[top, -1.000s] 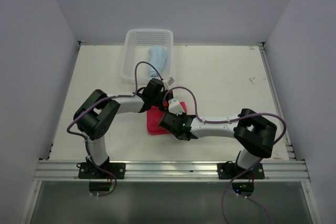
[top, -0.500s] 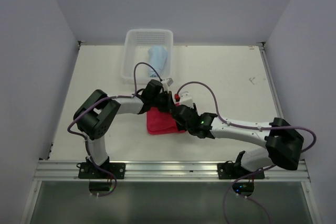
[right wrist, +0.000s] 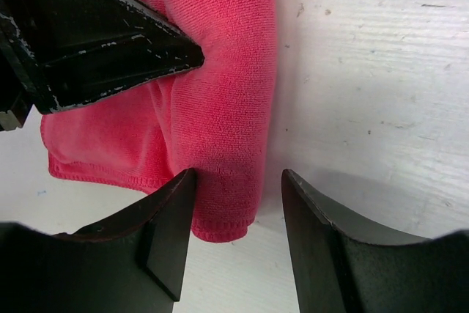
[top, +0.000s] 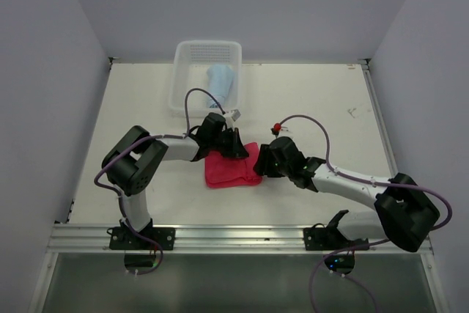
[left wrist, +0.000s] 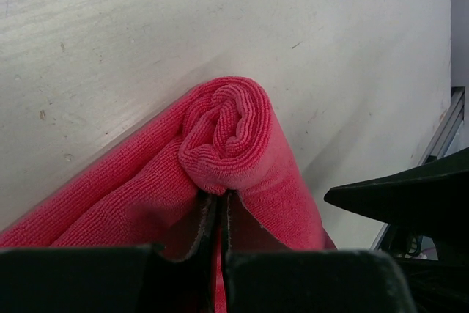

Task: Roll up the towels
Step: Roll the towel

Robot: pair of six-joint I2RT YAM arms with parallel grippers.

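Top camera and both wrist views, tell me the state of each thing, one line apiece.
pink towel: partly rolled, lying on the table.
blue towel: bundled, lying in the white basket.
white basket: upright at the table's far edge.
left gripper: shut on the pink towel's rolled end.
right gripper: open at the roll, holding nothing.

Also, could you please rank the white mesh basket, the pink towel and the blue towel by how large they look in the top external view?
1. white mesh basket: clearly the largest.
2. pink towel: partly covered, yet visibly bigger than the blue one.
3. blue towel: smallest, bundled inside the basket.
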